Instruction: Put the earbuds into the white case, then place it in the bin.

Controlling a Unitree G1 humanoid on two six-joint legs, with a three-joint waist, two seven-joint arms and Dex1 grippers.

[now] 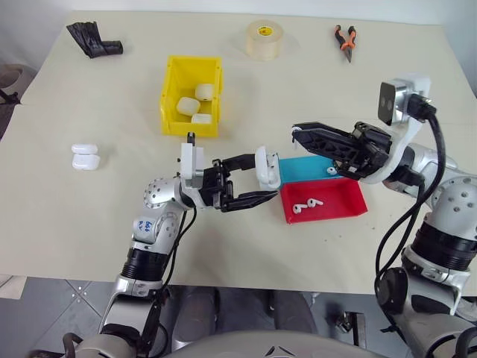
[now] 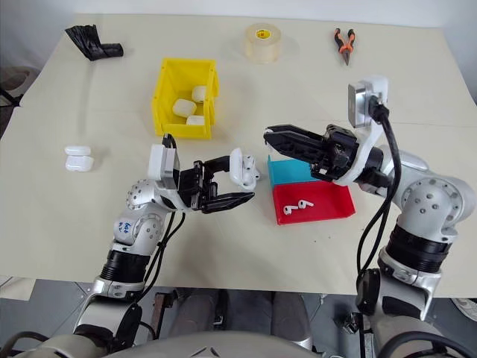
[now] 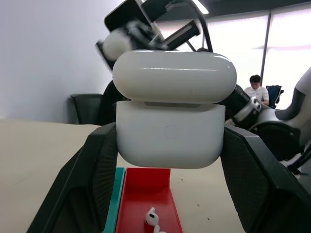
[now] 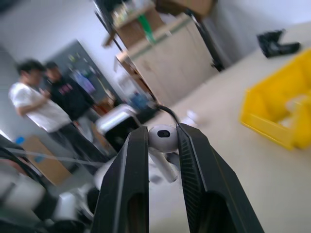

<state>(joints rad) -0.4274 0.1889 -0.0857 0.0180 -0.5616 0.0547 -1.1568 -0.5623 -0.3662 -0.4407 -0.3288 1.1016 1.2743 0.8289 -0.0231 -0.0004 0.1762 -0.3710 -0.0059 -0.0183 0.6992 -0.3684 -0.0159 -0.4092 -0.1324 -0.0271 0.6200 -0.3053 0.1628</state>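
Yellow bin (image 1: pixel 173 89): open-top, tall glossy plastic walls, on the far part of the table (image 1: pixel 74 224); three white cases (image 1: pixel 195 104) lie inside.
Red tray (image 1: pixel 350 203): low, shallow, just beside my left fingers; two earbuds lie in it, stems flat on the floor of the tray.
Blue tray (image 1: pixel 302 170): low, touching the red tray's far edge; a small white piece (image 1: pixel 332 171) sits at its near-right corner, too small to tell what it is.
White case (image 3: pixel 170 114): held in my left gripper (image 1: pixel 253 185), above the table near the red tray; lid flipped open on its hinge, rounded pebble shape, smooth glossy plastic.
Left arm: forearm rises from the table's near edge, gripper points toward my right and slightly upward; black fingers clamped on the two sides of the case body.
Right gripper (image 1: pixel 299 132): points toward my left, above the blue tray, tips close to the case's open lid; well above the table.
Right fingers (image 4: pixel 133 174): narrow, pinching another earbud (image 4: pixel 163 140) by its round head, stem hanging between the pads.
Spare case (image 1: pixel 85 156): one open white case on the table at my left.
Tape roll (image 1: pixel 264 39): translucent, far edge of the table.
Pliers (image 1: pixel 344 37): orange-and-black handles, far right.
Black object (image 1: pixel 93 39): crumpled, far left corner.
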